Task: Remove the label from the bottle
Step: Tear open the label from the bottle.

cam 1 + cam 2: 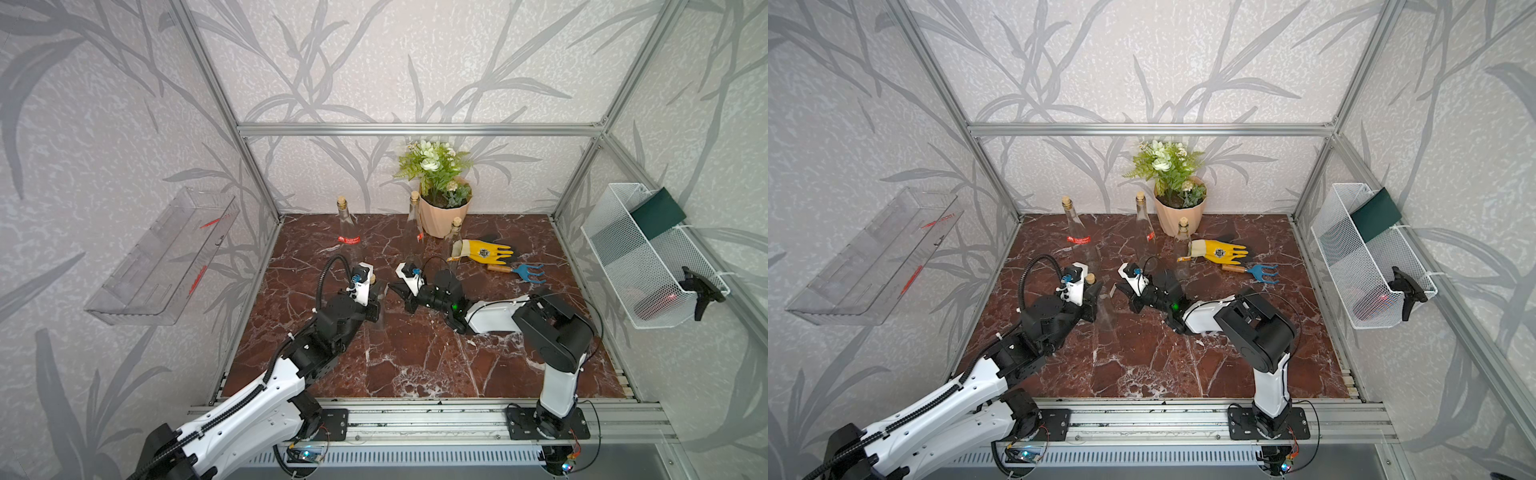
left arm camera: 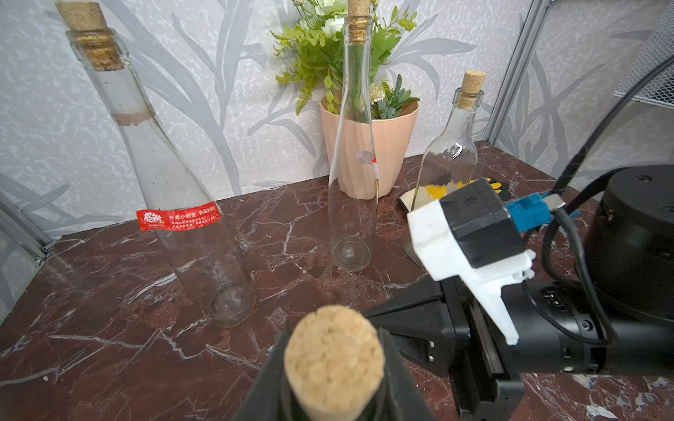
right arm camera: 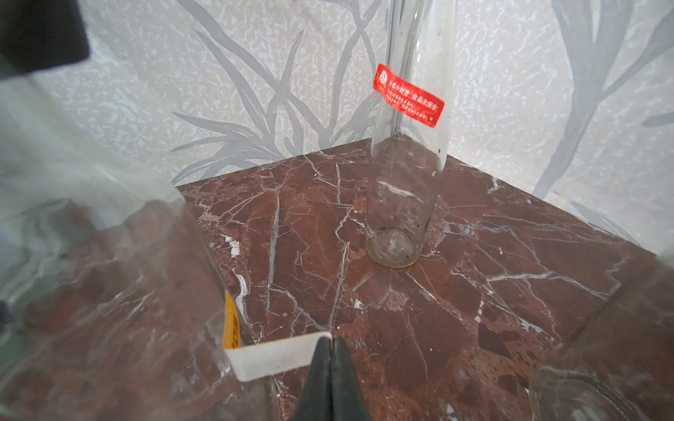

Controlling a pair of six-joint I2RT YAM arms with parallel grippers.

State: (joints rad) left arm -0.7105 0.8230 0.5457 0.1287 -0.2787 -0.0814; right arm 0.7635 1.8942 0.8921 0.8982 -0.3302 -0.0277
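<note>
Near the front middle of the marble-patterned surface (image 1: pixel 415 357): a clear glass bottle (image 1: pixel 380 316), corked, upright or close to it. Whether resting on the surface or lifted just off it, impossible to tell.

Left gripper (image 1: pixel 377 296): clamped on the neck of the bottle just under the cork (image 2: pixel 333 357), one black jaw on each side, seen from the left wrist.

Right gripper (image 1: pixel 390 287): reaching in from the robot's right, level with the lower body of the bottle, jaws pressed tight together on the free end of the label (image 3: pixel 277 355).

Label partly peeled: a white strip standing away from the glass, pinched at its outer end between the fingertips (image 3: pixel 321 364), the yellow printed part at the other end still stuck to the bottle wall. Same white flap visible in a top view (image 1: pixel 1113 289), bridging the gap between bottle and right gripper.

Further back on the surface, well apart from both arms:
- a tall bottle (image 1: pixel 347 226) with a cork and a red label (image 1: pixel 348 240) around its body
- a slim bottle (image 1: pixel 413 232), corked, bearing only a small red scrap
- a short bottle (image 1: pixel 455 243), corked, just beside a yellow glove (image 1: pixel 486 251)
- a peach flowerpot (image 1: pixel 442 218) with green and white flowers, against the back wall
- a blue hand rake (image 1: pixel 525 272) with a wooden handle, near the glove

On the robot's left wall, a clear plastic shelf (image 1: pixel 162 257); on the right wall, a white wire basket (image 1: pixel 648 266).
</note>
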